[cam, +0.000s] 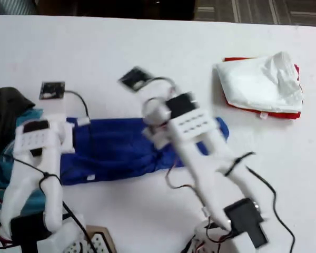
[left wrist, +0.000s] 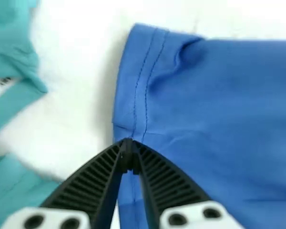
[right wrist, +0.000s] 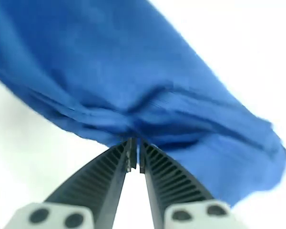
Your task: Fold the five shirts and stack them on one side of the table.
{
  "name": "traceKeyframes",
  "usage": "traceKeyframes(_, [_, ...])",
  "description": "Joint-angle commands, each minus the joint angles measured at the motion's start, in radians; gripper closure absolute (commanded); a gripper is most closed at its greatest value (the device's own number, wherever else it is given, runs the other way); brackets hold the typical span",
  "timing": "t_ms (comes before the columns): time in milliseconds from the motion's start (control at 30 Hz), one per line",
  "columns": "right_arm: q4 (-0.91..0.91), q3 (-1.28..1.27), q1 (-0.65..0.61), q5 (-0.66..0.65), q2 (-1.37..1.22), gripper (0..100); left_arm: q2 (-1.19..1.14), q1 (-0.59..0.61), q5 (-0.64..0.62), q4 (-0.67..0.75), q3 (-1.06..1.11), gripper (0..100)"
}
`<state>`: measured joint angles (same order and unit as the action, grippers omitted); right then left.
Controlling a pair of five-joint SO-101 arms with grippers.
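— Left fingers?
— Pinching shut on the stitched hem of the blue shirt.
— Right fingers?
— Clamping shut on its bunched edge.
— And lying where?
— Stretching in a long band across mid-worktop, nearer than the folded stack.

blue shirt: middle under right arm, one end under left arm | teal shirt: cut by frame edge, partly under left arm | red shirt: mostly beneath white shirt | dark garment: cut off at edge | right wrist view: blue shirt's folds blurred, cut off
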<state>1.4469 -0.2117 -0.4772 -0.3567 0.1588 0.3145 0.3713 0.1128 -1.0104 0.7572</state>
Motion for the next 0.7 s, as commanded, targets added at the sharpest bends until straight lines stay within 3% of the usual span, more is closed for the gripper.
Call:
traceKeyframes(0, [0.042,0.028,0.13,-0.038,0.074,97.9,0.037,0.009,-0.034,-0.124,-0.142,97])
traceKeyframes(133, [0.07,0.029,0.208,-0.04,0.085,97.9,0.026,0.015,-0.187,-0.173,-0.137,94])
traceKeyframes(300, [0.101,0.028,0.226,-0.04,0.122,97.9,0.026,0.058,-0.201,-0.115,-0.074,75])
traceKeyframes(500, [0.102,0.028,0.223,-0.04,0.163,97.9,0.025,0.094,-0.176,-0.107,-0.047,75])
traceKeyframes(667, [0.102,0.028,0.228,-0.041,0.197,98.0,0.025,0.133,-0.1,0.002,0.031,75])
